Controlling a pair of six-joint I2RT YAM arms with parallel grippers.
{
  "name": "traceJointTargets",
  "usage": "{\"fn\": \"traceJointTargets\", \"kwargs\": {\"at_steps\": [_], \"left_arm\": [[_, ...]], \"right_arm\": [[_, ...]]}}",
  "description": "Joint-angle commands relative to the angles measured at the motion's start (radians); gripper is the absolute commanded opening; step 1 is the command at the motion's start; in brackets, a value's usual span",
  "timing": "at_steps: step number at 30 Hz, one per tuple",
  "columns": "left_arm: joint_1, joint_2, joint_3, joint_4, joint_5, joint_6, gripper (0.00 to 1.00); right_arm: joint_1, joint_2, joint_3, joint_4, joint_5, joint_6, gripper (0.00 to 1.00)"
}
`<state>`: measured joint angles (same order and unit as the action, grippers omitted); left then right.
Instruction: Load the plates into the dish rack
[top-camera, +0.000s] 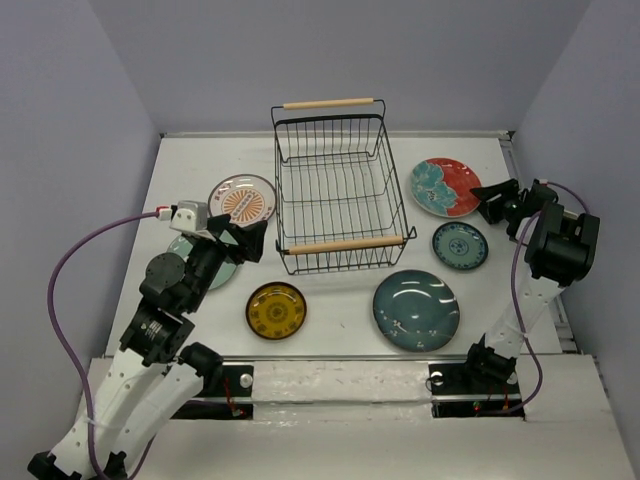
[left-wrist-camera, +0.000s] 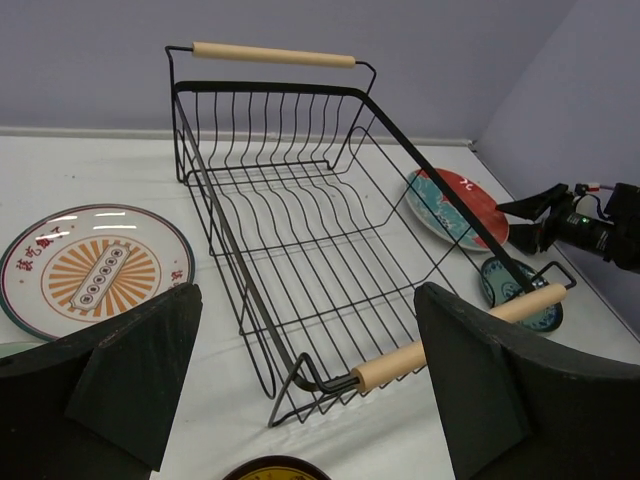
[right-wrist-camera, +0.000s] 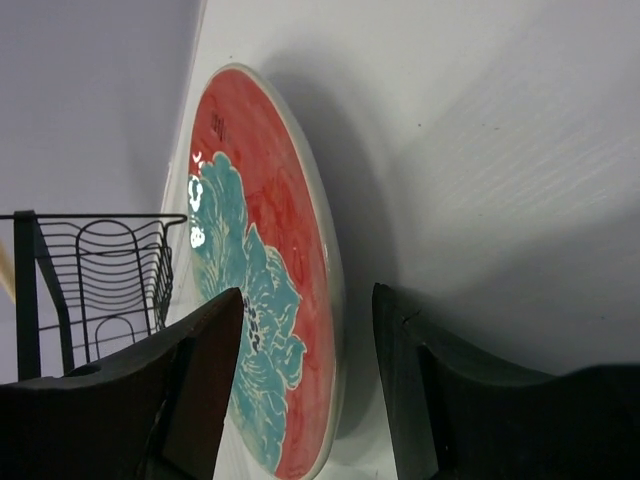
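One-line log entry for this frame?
dish rack empty | plates all on table | left claw open, facing rack | right claw open at red plate rim

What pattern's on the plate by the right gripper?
Red plate with teal flowers, clearest in right wrist view.

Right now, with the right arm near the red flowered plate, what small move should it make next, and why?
Probably ease the right gripper forward onto the red flowered plate's rim, then close. Its jaws stand open, with the rim showing in the gap between them in the wrist view. Nothing is held, and the dish rack beside it holds no plates yet.
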<state>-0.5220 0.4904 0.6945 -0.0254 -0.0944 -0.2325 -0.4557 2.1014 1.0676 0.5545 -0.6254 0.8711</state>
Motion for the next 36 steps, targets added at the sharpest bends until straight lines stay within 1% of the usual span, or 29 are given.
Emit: {"fn": "traceJointTargets", "kwargs": {"at_steps": [1, 3, 6, 8, 9, 10, 11, 15, 16, 17, 19, 20, 22, 23, 24, 25, 26, 28, 29, 30, 31, 33, 34, 36], "left_arm": [[-0.004, 0.014, 0.028, 0.056, -0.004, 0.018, 0.99], [-0.003, 0.014, 0.028, 0.056, -0.007, 0.019, 0.99], [-0.003, 0.010, 0.028, 0.055, -0.010, 0.022, 0.99], [-0.003, 0.010, 0.026, 0.055, -0.008, 0.021, 0.99], [-0.003, 0.008, 0.026, 0.055, -0.007, 0.021, 0.99], [-0.001, 0.007, 0.026, 0.056, -0.007, 0.022, 0.99], [-0.001, 0.005, 0.026, 0.056, -0.007, 0.022, 0.99], [-0.003, 0.005, 0.026, 0.056, -0.010, 0.022, 0.99], [-0.001, 0.005, 0.026, 0.056, -0.010, 0.022, 0.99], [-0.003, 0.007, 0.026, 0.055, -0.010, 0.022, 0.99], [-0.001, 0.008, 0.026, 0.056, -0.010, 0.022, 0.99], [-0.003, 0.010, 0.026, 0.055, -0.011, 0.019, 0.99], [-0.003, 0.010, 0.028, 0.055, -0.013, 0.018, 0.99], [-0.003, 0.008, 0.028, 0.055, -0.016, 0.016, 0.99], [-0.001, 0.007, 0.028, 0.055, -0.022, 0.015, 0.99], [-0.001, 0.002, 0.028, 0.053, -0.027, 0.015, 0.99], [-0.003, -0.001, 0.028, 0.053, -0.036, 0.012, 0.99], [-0.001, -0.006, 0.028, 0.053, -0.041, 0.010, 0.99], [-0.001, -0.010, 0.028, 0.051, -0.041, 0.010, 0.99], [-0.001, -0.012, 0.028, 0.051, -0.041, 0.009, 0.99], [-0.001, -0.018, 0.030, 0.051, -0.039, 0.009, 0.99], [-0.001, -0.023, 0.030, 0.053, -0.036, 0.006, 0.99], [-0.003, -0.026, 0.030, 0.053, -0.037, 0.005, 0.99], [-0.001, -0.033, 0.030, 0.053, -0.037, 0.005, 0.99]], "right_arm": [[0.040, 0.054, 0.035, -0.013, -0.082, 0.008, 0.59], [0.064, 0.065, 0.051, -0.015, -0.079, 0.008, 0.59], [0.065, 0.072, 0.066, -0.016, -0.063, 0.012, 0.46], [0.065, 0.063, 0.075, -0.016, -0.037, 0.017, 0.23], [0.065, 0.063, 0.075, -0.016, -0.025, 0.017, 0.23], [0.065, 0.043, 0.086, -0.016, 0.010, 0.022, 0.09], [0.065, 0.028, 0.091, -0.019, 0.030, 0.025, 0.07], [0.065, -0.098, 0.117, -0.034, 0.147, 0.034, 0.07], [0.074, -0.177, 0.115, -0.041, 0.174, 0.031, 0.07], [0.074, -0.223, 0.117, -0.048, 0.243, 0.020, 0.07], [0.103, -0.315, 0.133, -0.135, 0.337, -0.062, 0.07], [0.147, -0.405, 0.167, -0.212, 0.445, -0.148, 0.07], [0.208, -0.480, 0.218, -0.295, 0.579, -0.239, 0.07], [0.274, -0.533, 0.273, -0.326, 0.705, -0.279, 0.07], [0.307, -0.552, 0.300, -0.375, 0.757, -0.352, 0.07], [0.337, -0.564, 0.330, -0.399, 0.804, -0.386, 0.07], [0.395, -0.578, 0.392, -0.422, 0.887, -0.417, 0.07], [0.458, -0.583, 0.452, -0.479, 0.959, -0.507, 0.07], [0.491, -0.584, 0.478, -0.487, 1.033, -0.539, 0.07], [0.561, -0.580, 0.533, -0.499, 1.068, -0.575, 0.07], [0.593, -0.574, 0.564, -0.505, 1.102, -0.640, 0.07], [0.662, -0.552, 0.629, -0.519, 1.185, -0.704, 0.07], [0.734, -0.520, 0.700, -0.528, 1.210, -0.769, 0.07], [0.804, -0.476, 0.780, -0.536, 1.292, -0.846, 0.07]]}}
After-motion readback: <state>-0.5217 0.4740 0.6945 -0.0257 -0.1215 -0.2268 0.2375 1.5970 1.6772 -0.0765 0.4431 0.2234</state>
